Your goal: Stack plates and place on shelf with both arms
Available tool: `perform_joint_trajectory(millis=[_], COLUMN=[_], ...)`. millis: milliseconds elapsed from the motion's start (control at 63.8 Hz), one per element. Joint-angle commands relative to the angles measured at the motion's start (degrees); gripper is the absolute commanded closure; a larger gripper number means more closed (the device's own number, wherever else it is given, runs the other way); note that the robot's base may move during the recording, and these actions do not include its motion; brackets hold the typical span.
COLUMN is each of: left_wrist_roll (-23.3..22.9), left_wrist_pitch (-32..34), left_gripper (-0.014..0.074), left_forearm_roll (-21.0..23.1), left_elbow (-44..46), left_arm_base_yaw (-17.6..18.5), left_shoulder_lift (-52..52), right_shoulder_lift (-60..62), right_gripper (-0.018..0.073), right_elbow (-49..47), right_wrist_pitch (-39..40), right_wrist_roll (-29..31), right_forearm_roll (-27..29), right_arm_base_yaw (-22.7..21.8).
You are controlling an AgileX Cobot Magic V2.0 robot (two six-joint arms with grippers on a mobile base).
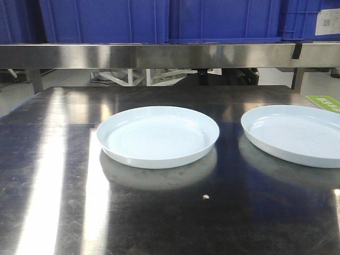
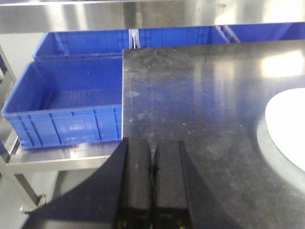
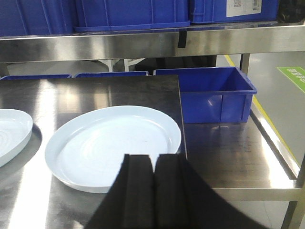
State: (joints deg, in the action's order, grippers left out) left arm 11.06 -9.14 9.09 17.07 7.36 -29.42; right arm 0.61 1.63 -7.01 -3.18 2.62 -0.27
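One pale plate (image 1: pixel 158 136) mid-frame, second plate (image 1: pixel 297 134) cut by right edge, apart on dark table (image 1: pixel 239 212), left gripper (image 2: pixel 153 147) and right gripper (image 3: pixel 153 160) pinched closed, empty.

Bare tabletop (image 1: pixel 228 180) between the plates (image 1: pixel 158 136) — steel shelf (image 1: pixel 159 55) overhead behind.

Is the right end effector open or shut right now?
Shut. On the right end effector, the two black fingers meet with no gap, gripping nothing.

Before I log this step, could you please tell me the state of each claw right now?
Left claw: closed, holding nothing.
Right claw: closed, holding nothing.
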Motion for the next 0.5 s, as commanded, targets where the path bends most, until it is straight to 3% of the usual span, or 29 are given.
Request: perform_joint_trajectory(millis=[0, 204, 486], left_wrist_roll=[-0.19, -0.19, -0.19], left_wrist_pitch=[4.9, 4.91, 6.16], left_gripper=[0.0516, 0.0516, 0.0516], left_forearm_roll=[0.08, -0.05, -0.05], left_elbow=[0.09, -0.7, -0.7], left_arm_base_yaw=[-0.09, -0.09, -0.09], left_shoulder_lift=[3.64, 12.56, 13.1], right_shoulder_lift=[1.09, 1.09, 1.09], right_gripper=[0.051, 0.051, 0.051], right_elbow=[0.04, 0.04, 0.04], right_wrist_pitch=[4.71, 4.71, 4.71], right_wrist_roll=[0.51, 0.51, 0.51], right_forearm_roll=[-0.72, -0.72, -0.72], right_arm_base_yaw=[-0.3, -0.3, -0.3])
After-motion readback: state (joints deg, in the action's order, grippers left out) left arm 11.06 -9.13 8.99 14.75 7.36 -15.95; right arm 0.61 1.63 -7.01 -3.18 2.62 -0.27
